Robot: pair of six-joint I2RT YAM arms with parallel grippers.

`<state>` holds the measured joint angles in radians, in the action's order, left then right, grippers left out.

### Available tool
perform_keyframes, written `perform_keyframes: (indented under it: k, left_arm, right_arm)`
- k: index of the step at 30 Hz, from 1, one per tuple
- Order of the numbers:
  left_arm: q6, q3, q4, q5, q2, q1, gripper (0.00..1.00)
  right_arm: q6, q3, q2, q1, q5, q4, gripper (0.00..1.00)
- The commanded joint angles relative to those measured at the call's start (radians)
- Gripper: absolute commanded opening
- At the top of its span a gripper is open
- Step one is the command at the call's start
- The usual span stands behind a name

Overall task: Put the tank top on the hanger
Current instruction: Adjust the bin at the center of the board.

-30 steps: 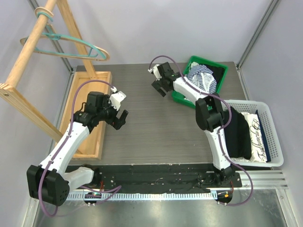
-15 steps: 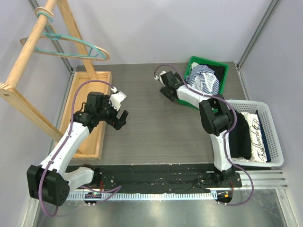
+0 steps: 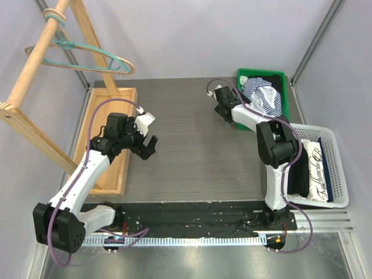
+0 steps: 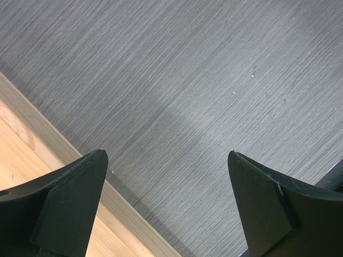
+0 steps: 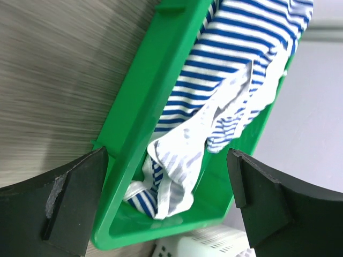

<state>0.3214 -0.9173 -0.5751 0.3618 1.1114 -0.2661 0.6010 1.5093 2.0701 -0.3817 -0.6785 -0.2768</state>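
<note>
- The sleeveless tank top (image 5: 241,59) of soft fabric, navy-and-white striped with white trim, lies crumpled inside a green plastic bin (image 5: 155,91) at the far right of the grey wood-grain table (image 3: 192,151); nothing grips it.
- The right gripper (image 5: 166,156) pushes the bin's left wall to the right, pointed across it at the cloth; its two black jaws stand wide apart; nothing is caught between them.
- The thin teal-green hanger (image 3: 81,45) with curved shoulders hangs on the slanted rail of a pale wooden rack (image 3: 35,58) at the far left, well apart from the tank top.
- The left gripper (image 3: 149,147) hangs over bare table just beside the rack's flat wooden base (image 3: 122,174); its jaws are likewise spread wide and empty; the wrist view shows only grey tabletop and a corner of that base below them.
- A white slatted plastic basket (image 3: 343,186) sits on the near right, beside the bin; it holds a black garment (image 3: 299,171) and a white printed one (image 3: 317,168).
</note>
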Motion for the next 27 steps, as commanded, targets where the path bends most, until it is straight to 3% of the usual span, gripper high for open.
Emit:
perform_keyframes:
  k: [1, 12, 17, 27]
  left_arm:
    - [-0.002, 0.001, 0.031, 0.026, -0.019, 0.004, 1.00]
    - [-0.001, 0.003, 0.026, 0.022, -0.025, 0.007, 1.00]
    - [-0.002, 0.003, 0.027, 0.026, -0.022, 0.005, 1.00]
    - [-0.002, 0.000, 0.026, 0.025, -0.021, 0.007, 0.99]
  right_arm:
    - [0.016, 0.005, -0.071, 0.029, 0.005, 0.034, 1.00]
    - [0.005, 0.130, 0.033, 0.096, -0.138, 0.028, 1.00]
    - [0.006, 0.149, 0.032, 0.150, -0.124, 0.028, 1.00]
    - [-0.047, 0.232, 0.056, 0.133, -0.058, -0.019, 1.00]
